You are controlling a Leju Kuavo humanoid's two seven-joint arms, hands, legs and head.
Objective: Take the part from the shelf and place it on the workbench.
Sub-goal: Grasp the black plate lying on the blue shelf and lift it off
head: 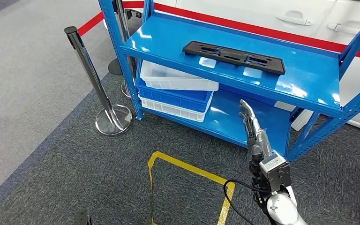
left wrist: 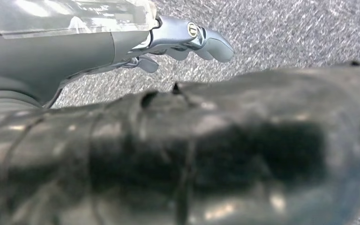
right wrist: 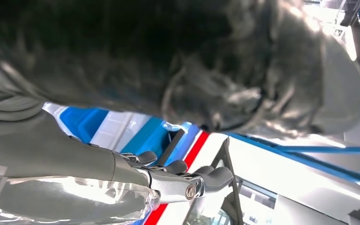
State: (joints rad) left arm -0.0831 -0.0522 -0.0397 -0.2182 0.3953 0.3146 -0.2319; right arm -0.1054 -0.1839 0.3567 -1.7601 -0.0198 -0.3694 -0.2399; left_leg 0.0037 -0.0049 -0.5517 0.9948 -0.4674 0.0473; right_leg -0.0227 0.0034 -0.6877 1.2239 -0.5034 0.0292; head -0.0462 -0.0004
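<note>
Workshop floor: blue steel shelving point(head: 243, 77), stacked bins point(head: 176, 91), barrier post point(head: 91, 79).

Stacked white and blue bins point(head: 176, 91) sit left of the raised hand; a chrome stanchion point(head: 98, 89) stands farther left; yellow floor tape point(head: 187, 183) lies below-left.

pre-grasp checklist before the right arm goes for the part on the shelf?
1. Part flat on top shelf, nothing on it: ok.
2. Right robot hand empty, fingers straight: ok.
3. Right robot hand up at part: not ok, it is lower, in front of the shelf.
4. Left robot hand empty: ok.
5. Stanchion off the reach path, left of shelf: ok.
6. Workbench located: cannot tell.
</note>
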